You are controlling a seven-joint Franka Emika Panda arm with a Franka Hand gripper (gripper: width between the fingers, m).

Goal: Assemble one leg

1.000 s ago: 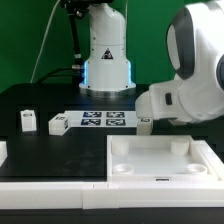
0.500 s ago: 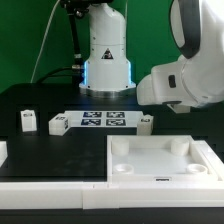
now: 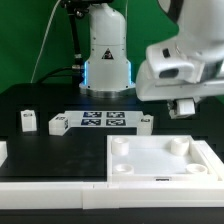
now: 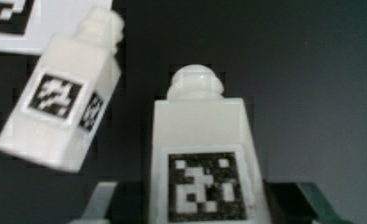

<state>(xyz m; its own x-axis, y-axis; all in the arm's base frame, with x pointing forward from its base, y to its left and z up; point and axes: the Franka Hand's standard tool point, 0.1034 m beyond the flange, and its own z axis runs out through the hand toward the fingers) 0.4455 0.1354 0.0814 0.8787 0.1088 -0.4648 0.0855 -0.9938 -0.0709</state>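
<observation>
My gripper [image 3: 184, 107] hangs above the table at the exterior view's right, over the far edge of the large white square piece [image 3: 160, 160]. In the wrist view the gripper [image 4: 203, 205] is shut on a white leg [image 4: 201, 140], with its marker face toward the camera and its round peg pointing away. A finger [image 4: 103, 200] shows on each side of it. A second leg [image 4: 68, 95] lies tilted on the black table beside it; this one also shows in the exterior view [image 3: 146, 122]. Two more legs [image 3: 28, 120] [image 3: 58, 125] lie at the exterior view's left.
The marker board [image 3: 103, 120] lies between the legs, and its corner shows in the wrist view [image 4: 6, 22]. The robot base [image 3: 106, 60] stands behind it. A white part edge [image 3: 3, 152] sits at the far left.
The arm has risen from table level beside the marker board and moved toward the exterior view's right. The leg beside the board stays on the table.
</observation>
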